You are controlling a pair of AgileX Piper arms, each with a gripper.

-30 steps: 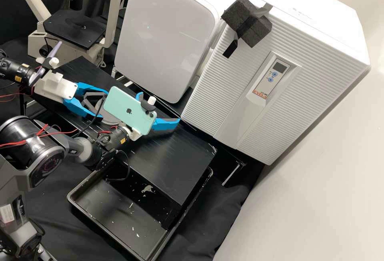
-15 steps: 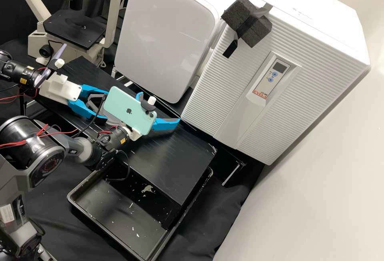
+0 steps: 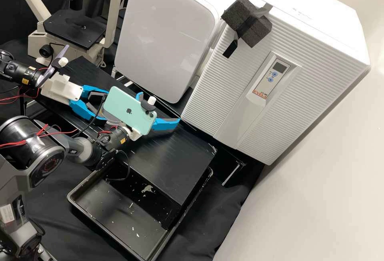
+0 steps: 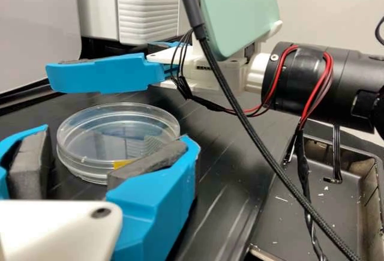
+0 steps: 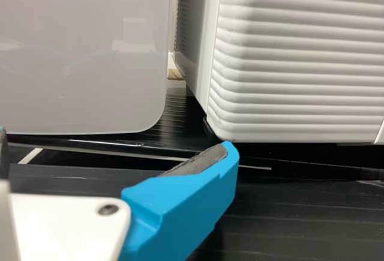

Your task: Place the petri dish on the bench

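Dish [image 4: 90,126]: flat on the table [image 3: 172,165], near the left tool [image 3: 105,107], one pad [image 4: 150,164] partly hiding it; contact, cannot tell.
Left tool: released, fingers spread.
Right tool [image 3: 161,107]: released, fingers wide apart.
Phone [image 3: 124,105]: clamped on the right arm.
Tray [image 3: 104,205]: partly beneath the table's edge, pale flecks inside.

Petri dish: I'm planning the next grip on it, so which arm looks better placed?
Left, most likely: its open gripper is right at the petri dish. The right gripper, also open, points past it toward the ribbed white cabinet.
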